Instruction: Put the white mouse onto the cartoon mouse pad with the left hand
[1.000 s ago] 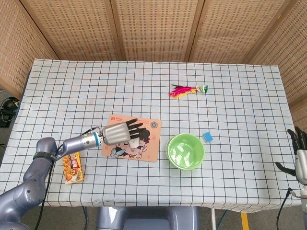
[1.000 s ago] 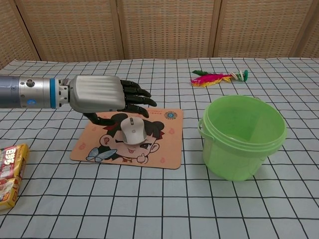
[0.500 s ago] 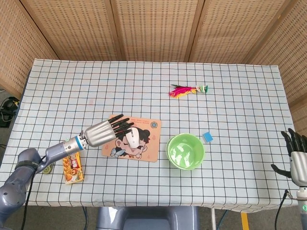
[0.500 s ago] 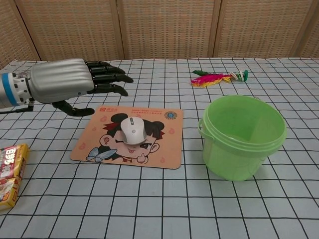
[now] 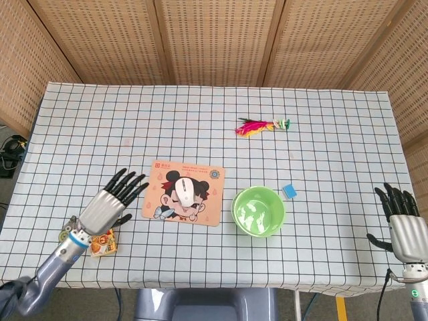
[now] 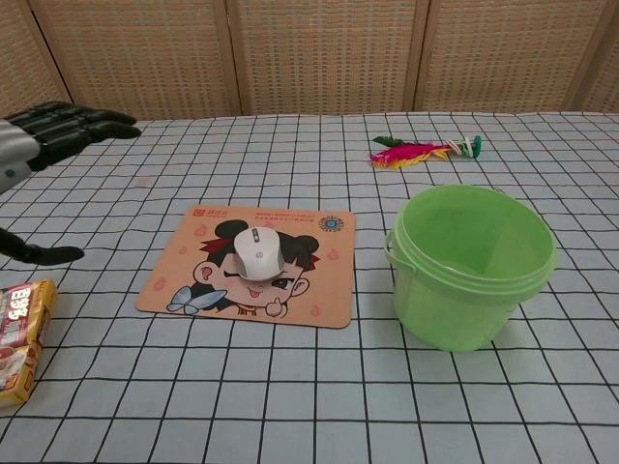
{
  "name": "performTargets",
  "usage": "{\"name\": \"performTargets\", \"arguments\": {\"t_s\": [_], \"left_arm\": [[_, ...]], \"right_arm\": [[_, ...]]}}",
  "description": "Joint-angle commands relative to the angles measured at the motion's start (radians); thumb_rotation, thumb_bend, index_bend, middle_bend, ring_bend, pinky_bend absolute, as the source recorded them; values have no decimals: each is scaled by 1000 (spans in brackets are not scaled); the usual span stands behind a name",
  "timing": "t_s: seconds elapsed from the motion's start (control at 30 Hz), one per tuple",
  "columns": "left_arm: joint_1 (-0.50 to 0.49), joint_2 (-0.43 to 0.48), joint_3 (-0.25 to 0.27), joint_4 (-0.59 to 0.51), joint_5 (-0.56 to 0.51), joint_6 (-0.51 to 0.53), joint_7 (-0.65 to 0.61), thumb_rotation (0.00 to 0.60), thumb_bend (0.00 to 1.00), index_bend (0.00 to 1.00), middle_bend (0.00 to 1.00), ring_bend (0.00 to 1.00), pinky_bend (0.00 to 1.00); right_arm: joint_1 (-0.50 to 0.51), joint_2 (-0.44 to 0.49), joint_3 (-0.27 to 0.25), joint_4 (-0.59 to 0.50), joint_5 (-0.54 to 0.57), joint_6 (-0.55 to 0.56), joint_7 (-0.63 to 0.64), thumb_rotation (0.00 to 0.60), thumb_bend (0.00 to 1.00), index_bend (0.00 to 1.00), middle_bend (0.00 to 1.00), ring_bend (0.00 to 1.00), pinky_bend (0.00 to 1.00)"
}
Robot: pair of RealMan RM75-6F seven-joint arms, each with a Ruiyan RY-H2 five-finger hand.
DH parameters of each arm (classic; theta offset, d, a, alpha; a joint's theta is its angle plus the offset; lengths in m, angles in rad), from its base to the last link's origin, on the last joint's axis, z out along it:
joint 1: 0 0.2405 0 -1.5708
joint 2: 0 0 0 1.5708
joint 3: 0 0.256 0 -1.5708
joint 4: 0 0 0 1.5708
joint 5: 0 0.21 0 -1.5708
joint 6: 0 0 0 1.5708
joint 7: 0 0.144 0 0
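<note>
The white mouse (image 5: 186, 194) (image 6: 259, 251) lies on the middle of the cartoon mouse pad (image 5: 210, 207) (image 6: 322, 300), free of any hand. My left hand (image 5: 110, 204) (image 6: 44, 130) hovers to the left of the pad with its fingers spread and nothing in it; the chest view catches only its dark fingers and a bit of the silver hand at the left edge. My right hand (image 5: 402, 224) hangs off the table's right front corner, fingers spread and empty; the chest view does not show it.
A green bucket (image 5: 258, 211) (image 6: 471, 266) stands right of the pad. A snack pack (image 5: 101, 243) (image 6: 17, 333) lies under my left forearm. A feathered shuttlecock (image 5: 259, 126) (image 6: 422, 152) lies further back, and a small blue block (image 5: 289, 190) sits beside the bucket.
My left hand let go of the mouse and drew back leftward and toward the front edge, off the pad. The mouse stayed put. My right hand shifted slightly.
</note>
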Motion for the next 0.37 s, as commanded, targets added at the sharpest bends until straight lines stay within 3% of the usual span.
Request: {"name": "performTargets", "arguments": {"t_s": [0.03, 0.37], "left_arm": [[259, 104, 1, -275, -201, 137, 167, 600, 179, 14, 0, 0, 0], [370, 127, -32, -310, -230, 166, 132, 600, 179, 0, 0, 0, 0]], "right_arm": [[2, -2, -15, -11, -25, 2, -21, 600, 99, 85, 0, 0, 0], [-1, -8, -31, -27, -45, 11, -58, 600, 98, 75, 0, 0, 0]]}}
